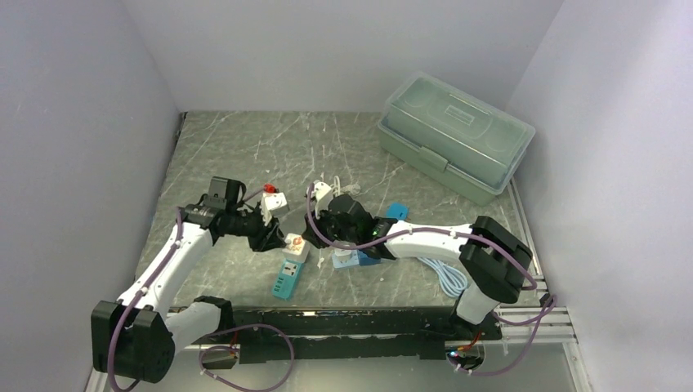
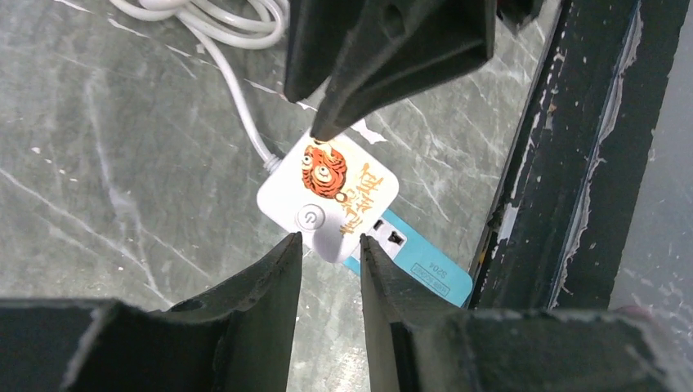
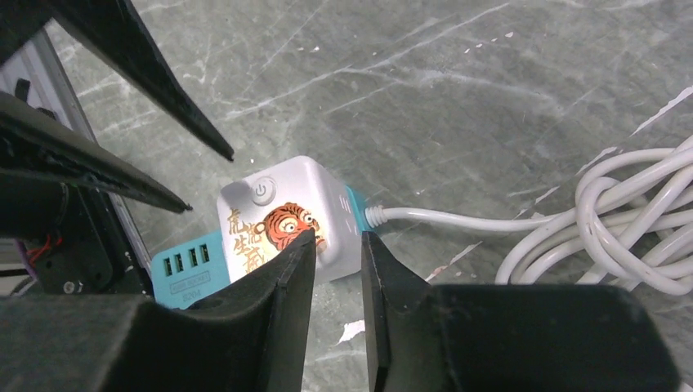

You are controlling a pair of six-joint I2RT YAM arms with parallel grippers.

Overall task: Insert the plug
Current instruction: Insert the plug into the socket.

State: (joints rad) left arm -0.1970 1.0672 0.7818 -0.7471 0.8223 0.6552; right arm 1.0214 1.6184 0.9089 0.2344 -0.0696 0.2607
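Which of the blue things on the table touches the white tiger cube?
The teal bar with the row of slots, frontmost of them. The other blue pieces lie further right, apart from the cube.

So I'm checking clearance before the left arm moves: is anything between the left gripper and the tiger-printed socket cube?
Nothing visible does. The left gripper is right at the socket cube, one corner showing between its fingertips; the right gripper hangs at the opposite side.

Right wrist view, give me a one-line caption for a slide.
Right gripper hovers at a tiger-print white cube by a teal USB strip, white cable coiled to its right.
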